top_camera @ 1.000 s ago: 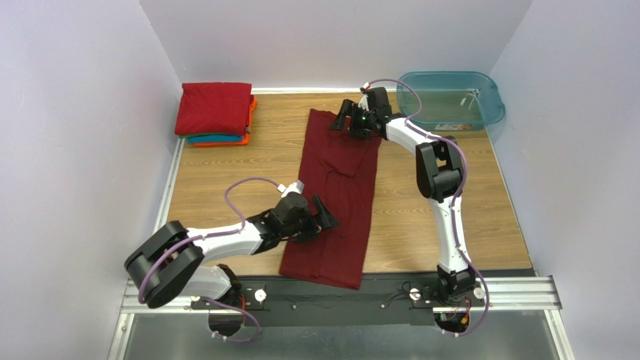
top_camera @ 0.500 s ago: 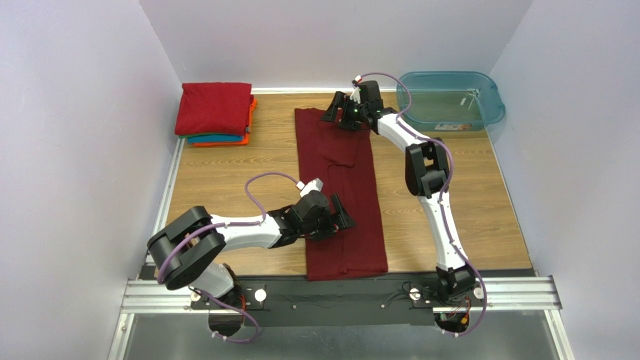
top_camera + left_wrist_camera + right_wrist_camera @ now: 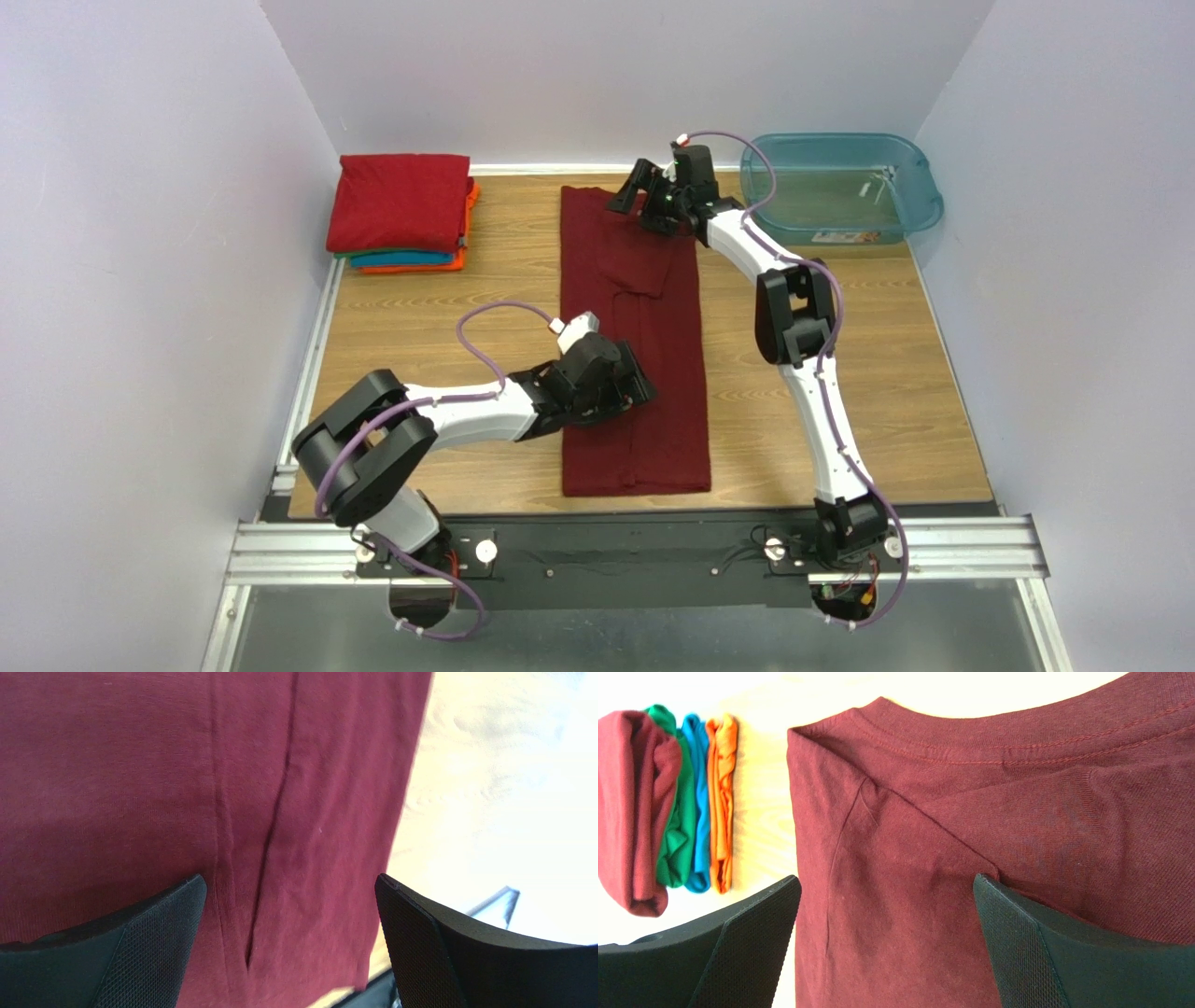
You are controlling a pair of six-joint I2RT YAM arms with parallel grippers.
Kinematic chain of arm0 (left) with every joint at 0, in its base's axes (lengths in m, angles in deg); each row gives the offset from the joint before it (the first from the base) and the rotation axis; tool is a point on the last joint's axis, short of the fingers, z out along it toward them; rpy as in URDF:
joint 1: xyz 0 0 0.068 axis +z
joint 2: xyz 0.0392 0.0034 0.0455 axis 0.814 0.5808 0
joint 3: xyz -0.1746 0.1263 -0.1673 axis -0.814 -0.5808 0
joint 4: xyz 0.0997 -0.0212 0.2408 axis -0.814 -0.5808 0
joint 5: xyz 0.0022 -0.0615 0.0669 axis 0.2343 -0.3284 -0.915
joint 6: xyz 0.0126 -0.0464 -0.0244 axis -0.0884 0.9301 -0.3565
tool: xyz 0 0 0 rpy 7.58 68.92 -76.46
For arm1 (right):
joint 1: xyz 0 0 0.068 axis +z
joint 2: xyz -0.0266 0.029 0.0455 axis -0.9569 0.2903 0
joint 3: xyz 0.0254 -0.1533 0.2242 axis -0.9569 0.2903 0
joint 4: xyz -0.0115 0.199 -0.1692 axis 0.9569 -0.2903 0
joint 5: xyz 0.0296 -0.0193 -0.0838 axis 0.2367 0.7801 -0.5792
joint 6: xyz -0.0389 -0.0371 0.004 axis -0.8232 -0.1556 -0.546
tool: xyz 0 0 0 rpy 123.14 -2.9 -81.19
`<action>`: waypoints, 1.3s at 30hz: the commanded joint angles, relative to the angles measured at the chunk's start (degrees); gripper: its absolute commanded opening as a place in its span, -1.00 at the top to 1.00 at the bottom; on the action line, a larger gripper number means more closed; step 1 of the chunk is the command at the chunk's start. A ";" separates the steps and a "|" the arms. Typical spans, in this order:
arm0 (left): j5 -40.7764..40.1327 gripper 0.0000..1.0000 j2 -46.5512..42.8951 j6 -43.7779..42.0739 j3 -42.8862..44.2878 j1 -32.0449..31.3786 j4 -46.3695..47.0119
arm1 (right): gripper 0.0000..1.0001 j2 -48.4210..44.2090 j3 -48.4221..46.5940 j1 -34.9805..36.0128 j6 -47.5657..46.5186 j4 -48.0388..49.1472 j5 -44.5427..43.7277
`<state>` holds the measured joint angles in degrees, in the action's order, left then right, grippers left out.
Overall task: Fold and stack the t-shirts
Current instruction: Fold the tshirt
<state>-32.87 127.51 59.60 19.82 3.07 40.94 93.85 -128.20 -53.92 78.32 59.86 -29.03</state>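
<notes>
1. Left gripper [image 3: 289, 882]: the jaws are seen spread wide and nothing is pinched. It is held low over the maroon shirt [image 3: 659, 420], above a lengthwise crease near the strip's middle.
2. Right gripper [image 3: 887, 882]: its jaws are spread too, and nothing is held. It is poised over the collar end, at the far side of the table [image 3: 421, 364].
3. The shirt is laid flat as a long narrow strip with the sleeves tucked in. The collar is far and the hem is near the arm bases.
4. The stack [image 3: 403, 210] is found in the far-left corner, well apart from the strip. Red is on top, with teal and orange showing beneath. A tub [image 3: 839, 185] is set at the far right.
5. Step in hand, as judged: the lengthwise folds look finished, and the crosswise fold is not yet made.
6. Next move, as judged: one end must be pinched at both corners, through every layer, and carried over to the other end. If only the top layer is caught, the tucked flaps could be pulled open. After that, the folded shirt can be taken to the stack.
</notes>
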 commanded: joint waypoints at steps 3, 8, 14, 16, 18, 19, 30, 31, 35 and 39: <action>-5.78 -0.97 1.91 -4.90 2.87 1.50 -9.78 | -1.00 4.99 0.47 -2.15 -1.65 -6.96 -5.56; -4.45 -0.97 1.38 -7.53 5.95 -0.26 -10.13 | -1.00 2.89 -2.00 -2.15 -5.96 -7.05 -0.55; -5.50 -0.97 -3.88 -9.12 8.94 -3.77 -13.28 | -1.00 -6.16 -0.68 -2.06 -11.40 -8.45 -2.12; -7.00 -0.97 -5.91 -9.03 8.77 -4.56 -14.96 | -1.00 -11.76 2.03 -1.97 -12.29 -8.89 -2.83; -7.62 -0.97 -9.16 -8.77 8.16 -4.74 -17.51 | -1.00 -15.91 4.84 -1.45 -14.31 -9.16 -4.49; -7.97 -0.97 -11.78 -8.16 6.76 -4.74 -19.25 | -1.00 -20.19 8.77 -0.84 -15.70 -9.33 -5.63; -3.33 -0.97 -31.39 3.43 -10.28 -5.18 -36.32 | -1.00 -50.63 51.85 2.42 -10.01 -8.99 -10.48; -2.70 -0.97 -32.80 4.41 -11.87 -5.18 -36.41 | -1.00 -52.56 54.23 3.20 -9.74 -8.72 -11.00; -0.94 -0.97 -38.86 8.19 -16.72 -5.18 -36.76 | -1.00 -58.63 63.46 4.09 -8.42 -8.19 -10.92; -1.28 -0.69 -41.07 10.56 -19.18 -5.18 -35.71 | -1.00 -63.38 71.10 4.44 -7.28 -7.23 -10.04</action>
<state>-35.04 88.15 65.98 2.08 -1.89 5.62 35.86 -61.56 -50.01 69.09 51.82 -38.30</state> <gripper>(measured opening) 0.899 0.998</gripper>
